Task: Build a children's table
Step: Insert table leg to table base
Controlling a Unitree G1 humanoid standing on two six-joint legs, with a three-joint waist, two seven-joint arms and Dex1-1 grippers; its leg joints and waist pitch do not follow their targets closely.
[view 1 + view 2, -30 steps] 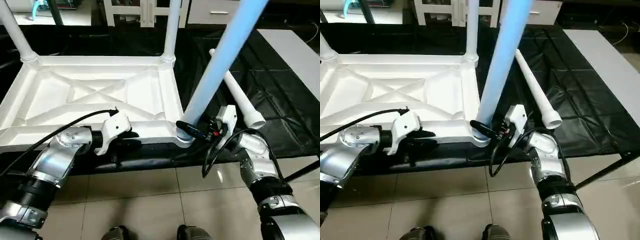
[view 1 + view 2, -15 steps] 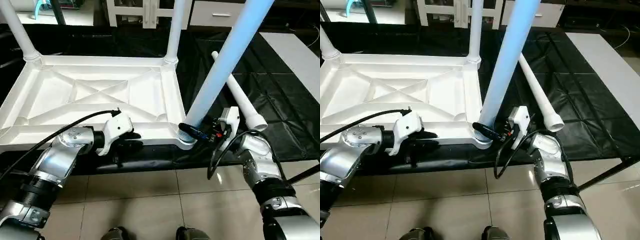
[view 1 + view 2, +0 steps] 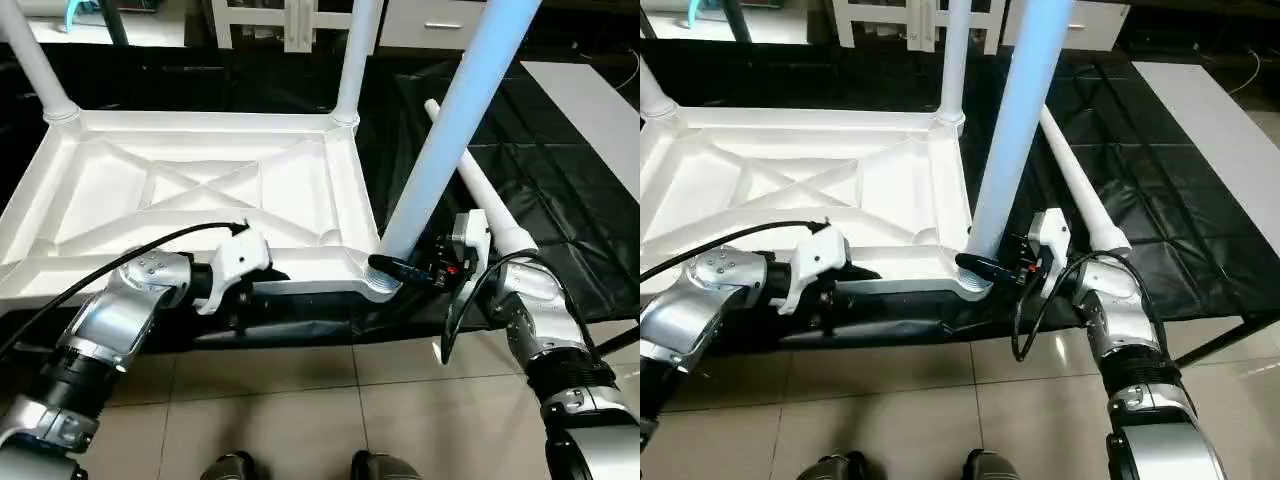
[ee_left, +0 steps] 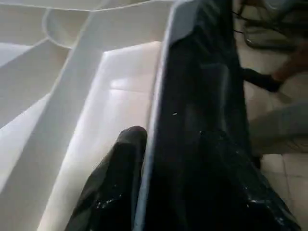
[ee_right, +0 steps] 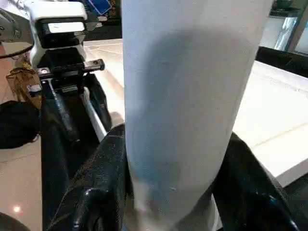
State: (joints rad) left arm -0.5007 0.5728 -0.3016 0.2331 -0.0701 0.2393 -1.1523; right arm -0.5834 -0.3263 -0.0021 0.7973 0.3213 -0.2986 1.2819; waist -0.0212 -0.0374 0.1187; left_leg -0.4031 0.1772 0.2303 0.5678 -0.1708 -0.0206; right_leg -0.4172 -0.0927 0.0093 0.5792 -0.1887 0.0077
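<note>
The children's table top (image 3: 200,190) lies upside down, ribbed underside up, on a black sheet. Two white legs (image 3: 350,60) (image 3: 35,65) stand in its far corner sockets. A third leg (image 3: 450,130) stands tilted in the near right socket (image 3: 385,287). My right gripper (image 3: 397,268) is shut on this leg's base, with a finger (image 5: 103,183) on each side. A fourth leg (image 3: 480,195) lies loose on the sheet to the right. My left gripper (image 3: 262,282) is open and straddles the top's near rim. One finger (image 4: 118,183) is inside the rim, the other outside.
The black sheet (image 3: 560,200) covers the low work surface, whose near edge borders tiled floor (image 3: 300,400). A white cabinet (image 3: 290,20) stands behind. A white panel (image 3: 600,110) lies at the far right. My feet (image 3: 235,468) show at the bottom edge.
My left gripper's fingers have spread apart around the near rim. The right gripper keeps its hold on the standing leg. The table top has shifted slightly.
</note>
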